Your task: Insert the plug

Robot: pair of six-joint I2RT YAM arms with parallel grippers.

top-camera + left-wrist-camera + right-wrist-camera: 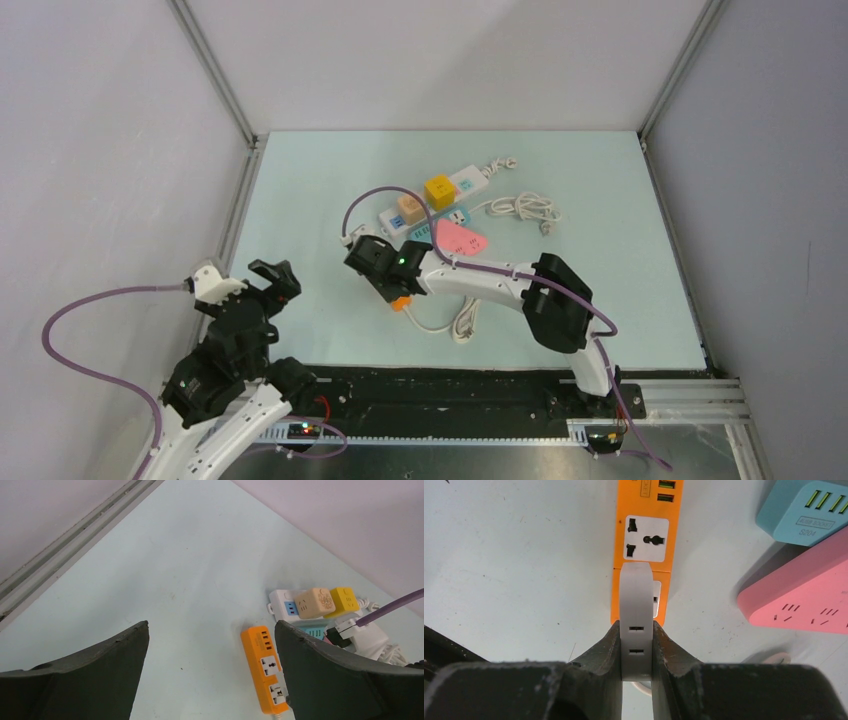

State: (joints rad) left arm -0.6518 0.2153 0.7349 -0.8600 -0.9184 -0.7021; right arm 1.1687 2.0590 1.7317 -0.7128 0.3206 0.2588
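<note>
**Plug in R hand, over orange strip's near socket**

R hand [636,630] is clamped tight on the white plug [636,592]. Its pads sit on the plug's two flat sides, w/ the rounded nose sticking out ahead of the fingertips. The plug sits over the orange power strip [676,540], covering most of the socket nearest the hand. The universal socket [646,539] just ahead of the nose is free. Prongs are hidden under the body, so can't tell if they're seated or only hovering.

Handling, my read: the plug is hard moulded plastic, light and smooth. It won't deform, but could pivot or slip betw. the pads if pushed off-axis. A hold on the flat sides, towards the rear, looks right; press straight down. The white cable [462,322] lying behind the hand, the orange strip's own, may tug a bit. The strip looks light too and could slide on the desk [300,180] if the push isn't square.

L hand [211,630] is spread wide, holding nothing, w/ the strip ahead of it and well apart.

Writing: the blue socket block [806,512], ahead & right of R hand, reads "S204"; the line above is too small to read. Print by the strip's USB ports [666,485] is cut off. The pink socket block [804,595], right of the hand, has no legible text.
</note>
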